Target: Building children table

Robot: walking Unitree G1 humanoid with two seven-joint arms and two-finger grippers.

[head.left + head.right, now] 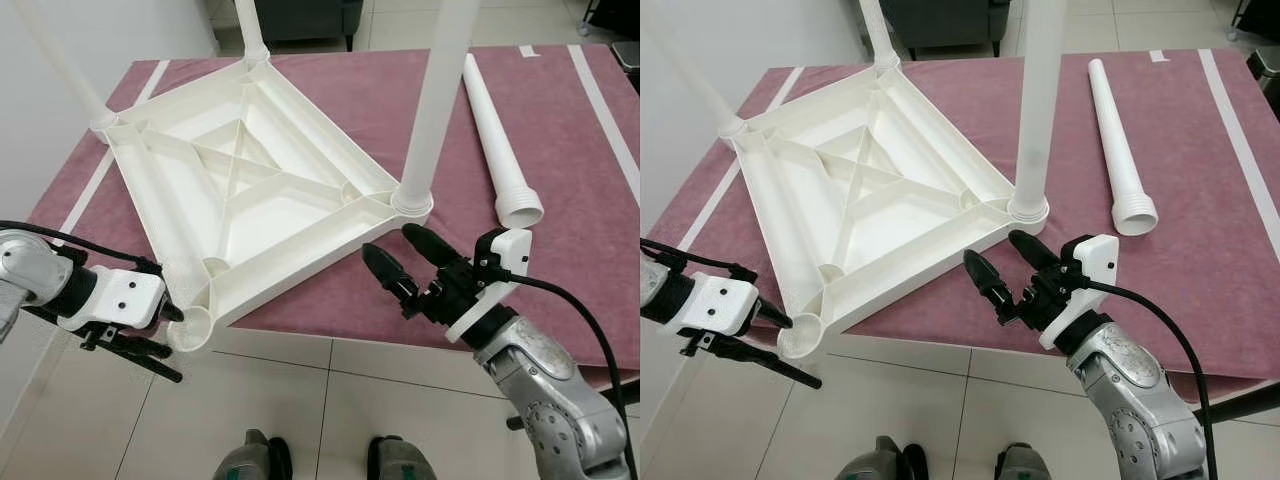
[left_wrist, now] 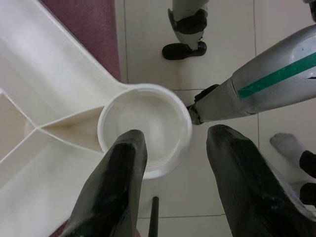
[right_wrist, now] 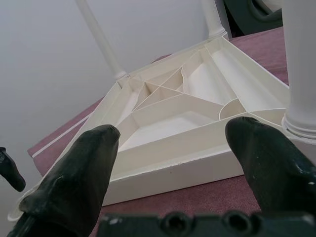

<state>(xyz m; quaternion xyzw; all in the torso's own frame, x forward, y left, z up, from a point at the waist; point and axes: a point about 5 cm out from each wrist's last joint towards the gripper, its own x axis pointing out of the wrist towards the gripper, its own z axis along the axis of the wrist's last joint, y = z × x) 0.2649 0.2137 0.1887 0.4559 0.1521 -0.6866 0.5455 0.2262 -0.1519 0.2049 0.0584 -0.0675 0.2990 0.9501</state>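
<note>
While the white tabletop lies upside down on the maroon-covered surface, three of its corners are fitted with upright white legs, the nearest of them standing at the corner in front of the right gripper. The fourth leg is laid loose on the cloth to the right, apart from the tabletop. The right gripper is held just off the near edge of the tabletop, its two black fingers spread wide with nothing between them; in the right wrist view the rim and ribs of the tabletop are seen in the gap ahead of the fingers. The left gripper is placed at the empty corner socket, which overhangs the tiled floor. Its fingers are parted and grip nothing; one fingertip is seen against the socket's rim, though contact cannot be confirmed. The robot's feet are seen on the tiles below.
</note>
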